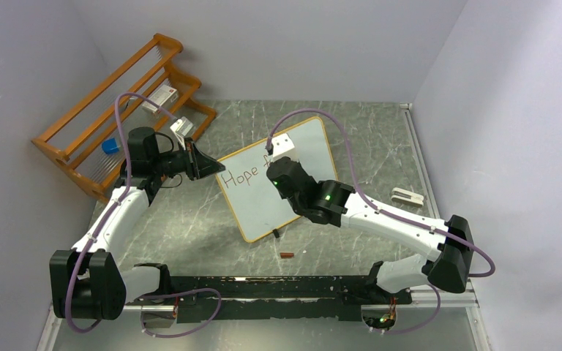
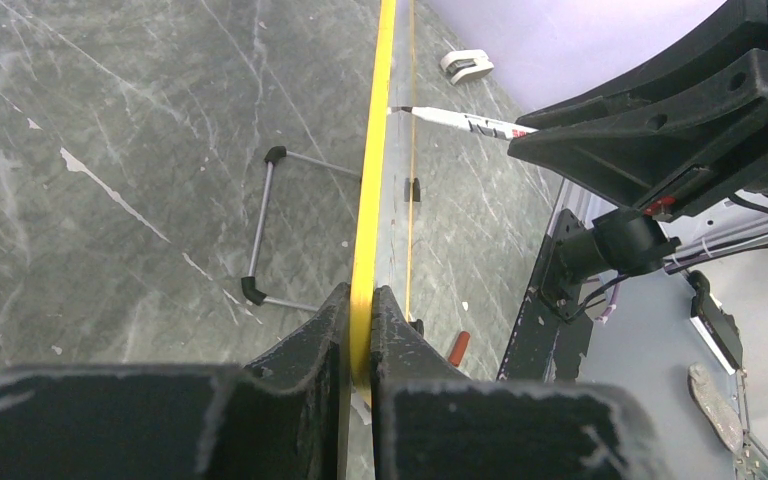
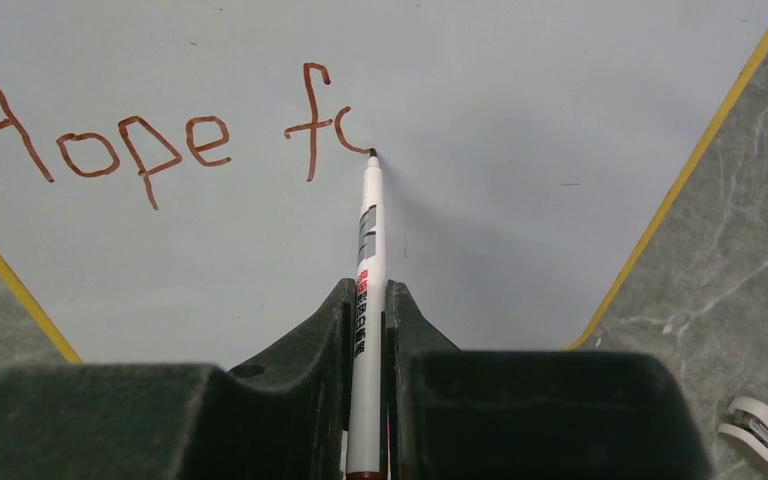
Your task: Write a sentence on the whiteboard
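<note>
Right wrist view puts our right gripper (image 3: 368, 300) at the bottom centre of the frame, its two fingers closed tight on a white marker (image 3: 369, 230) that points up the picture. The marker's tip touches the whiteboard (image 3: 520, 90) at the end of a half-drawn letter. The sentence (image 3: 150, 130) runs across the upper left in reddish-brown strokes and reads "Hope f" plus that open curve.

Seen from our left wrist, the left gripper (image 2: 360, 305) pinches the board's yellow-looking rim edge-on, one finger on each face. A wire stand (image 2: 260, 235) shows at centre left.

From the top external camera the board stands tilted at mid-frame on the grey marbled table (image 1: 190, 219), between both arms. A wooden rack (image 1: 117, 110) sits upper left, a small red cap (image 1: 286, 255) lies just below the board, and a white object (image 1: 407, 195) lies to its right.
</note>
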You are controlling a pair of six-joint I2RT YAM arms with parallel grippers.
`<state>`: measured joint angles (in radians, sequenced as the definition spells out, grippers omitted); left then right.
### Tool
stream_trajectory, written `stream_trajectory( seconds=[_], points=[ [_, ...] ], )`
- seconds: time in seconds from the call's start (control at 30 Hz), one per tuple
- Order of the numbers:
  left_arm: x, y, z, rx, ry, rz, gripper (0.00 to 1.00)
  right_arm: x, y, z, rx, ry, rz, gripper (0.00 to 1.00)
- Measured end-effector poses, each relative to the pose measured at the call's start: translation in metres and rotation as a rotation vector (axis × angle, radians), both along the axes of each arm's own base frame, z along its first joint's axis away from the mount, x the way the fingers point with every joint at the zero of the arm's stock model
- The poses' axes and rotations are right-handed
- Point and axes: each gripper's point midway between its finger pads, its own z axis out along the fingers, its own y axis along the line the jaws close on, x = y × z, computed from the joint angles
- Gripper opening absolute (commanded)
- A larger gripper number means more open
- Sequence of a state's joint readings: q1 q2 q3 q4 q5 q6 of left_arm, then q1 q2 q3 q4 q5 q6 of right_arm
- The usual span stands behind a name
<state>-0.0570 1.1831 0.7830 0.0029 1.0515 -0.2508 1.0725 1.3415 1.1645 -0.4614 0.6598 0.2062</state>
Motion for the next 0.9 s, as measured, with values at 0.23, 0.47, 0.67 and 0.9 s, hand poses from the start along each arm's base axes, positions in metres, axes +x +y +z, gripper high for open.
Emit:
stream_trajectory(
  seconds=[0.23, 0.47, 0.67, 0.9],
  points=[
    [-0.0003, -0.0002, 0.0001, -0.001, 0.0, -0.002, 0.05, 0.003, -0.0009, 0.0036, 0.006, -0.019, -0.016, 0.0],
    [-0.0005, -0.0002, 0.0002, -0.001, 0.0, -0.003, 0.05, 0.0058, 0.0014, 0.0082, 0.02, -0.037, -0.019, 0.0],
    [-0.0005, -0.0002, 0.0002, -0.001, 0.0, -0.003, 0.05, 0.0065, 0.0031, 0.01, 0.026, -0.043, -0.014, 0.0],
    [-0.0001, -0.0002, 0.0003, -0.001, 0.0, -0.003, 0.05, 0.0065, 0.0048, 0.0097, 0.023, -0.043, -0.003, 0.0]
  ],
)
